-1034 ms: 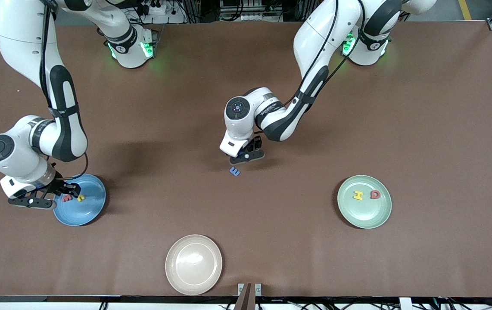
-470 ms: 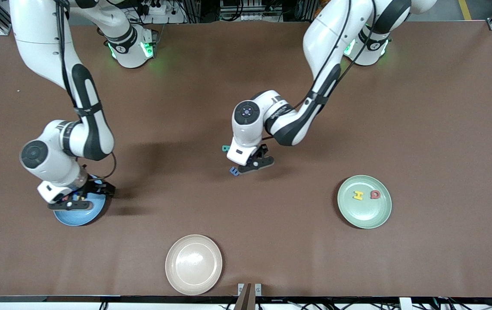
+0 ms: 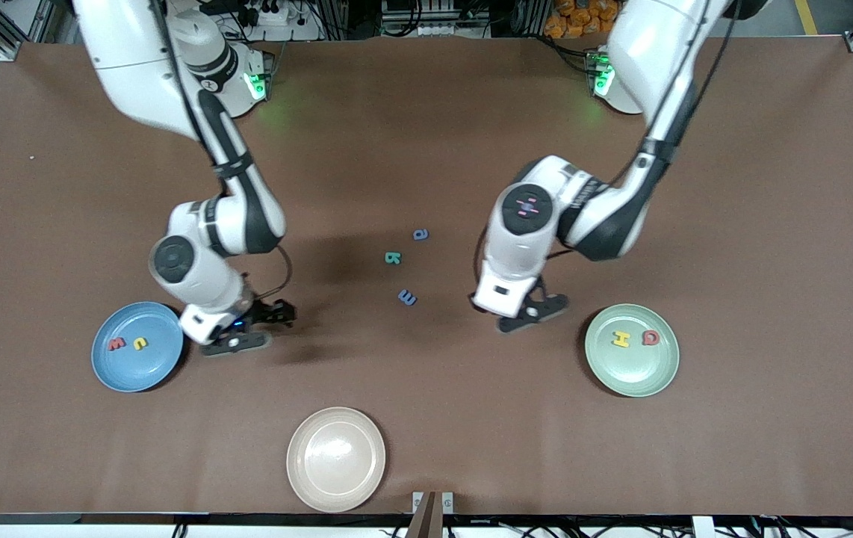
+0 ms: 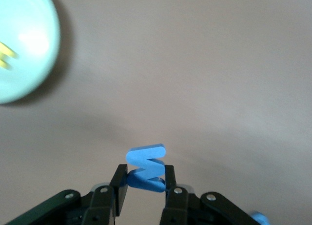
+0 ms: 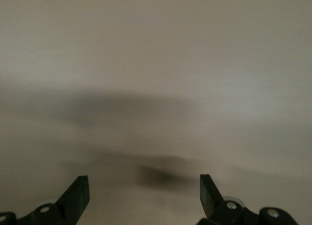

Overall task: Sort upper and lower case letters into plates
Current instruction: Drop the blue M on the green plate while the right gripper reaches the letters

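My left gripper is shut on a blue zigzag letter and hangs over bare table beside the mint green plate. That plate holds a yellow letter and a red letter. My right gripper is open and empty over the table, next to the blue plate. A red letter and a yellow letter lie in that plate. Loose on the table's middle lie a blue letter, a teal letter and another blue letter.
A beige plate sits empty near the front edge, nearer the camera than the loose letters. The brown table mat stretches bare toward the left arm's end.
The left gripper closed on a blue letter and carried it from the middle toward the mint plate. The right gripper left the blue plate, opened wide and moved toward the middle.
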Robot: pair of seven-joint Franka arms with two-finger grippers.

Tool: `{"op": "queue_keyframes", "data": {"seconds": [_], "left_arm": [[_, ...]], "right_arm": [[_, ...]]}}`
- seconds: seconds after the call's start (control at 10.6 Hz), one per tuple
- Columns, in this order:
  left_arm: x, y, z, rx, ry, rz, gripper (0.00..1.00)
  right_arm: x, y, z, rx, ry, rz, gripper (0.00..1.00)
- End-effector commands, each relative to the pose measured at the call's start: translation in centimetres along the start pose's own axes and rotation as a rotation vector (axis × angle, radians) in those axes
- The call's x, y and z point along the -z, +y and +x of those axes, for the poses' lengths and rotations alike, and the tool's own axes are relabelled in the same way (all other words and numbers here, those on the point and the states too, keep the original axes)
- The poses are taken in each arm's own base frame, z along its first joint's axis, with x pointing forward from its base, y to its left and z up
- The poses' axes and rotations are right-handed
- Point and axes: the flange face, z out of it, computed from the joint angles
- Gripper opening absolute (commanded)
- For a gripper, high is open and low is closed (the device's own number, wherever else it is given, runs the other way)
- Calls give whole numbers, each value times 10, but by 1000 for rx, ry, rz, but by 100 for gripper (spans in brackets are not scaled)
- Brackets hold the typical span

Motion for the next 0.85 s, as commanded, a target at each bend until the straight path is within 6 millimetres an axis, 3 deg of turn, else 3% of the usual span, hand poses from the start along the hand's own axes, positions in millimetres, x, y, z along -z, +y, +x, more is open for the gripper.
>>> {"op": "queue_keyframes", "data": {"seconds": [0.0, 0.19, 0.28, 0.47, 0.56, 0.75], "left_arm": [[2, -60, 31, -35, -52, 10, 0], [-8, -99, 64, -59, -74, 29, 0], [-18, -112, 74, -81, -85, 39, 0], [-35, -156, 107, -119, -105, 47, 0], [-45, -172, 119, -135, -111, 53, 0], [-61, -191, 131, -116, -114, 78, 0]], "right_arm": [[2, -91, -3, 73, 17, 19, 100], [-4, -151, -12, 135, -8, 33, 100], [-7, -178, -23, 102, -27, 34, 100], [-13, -235, -58, 2, -48, 31, 100], [-19, -251, -75, -23, -66, 22, 100], [-38, -259, -105, -16, -110, -8, 100]]}}
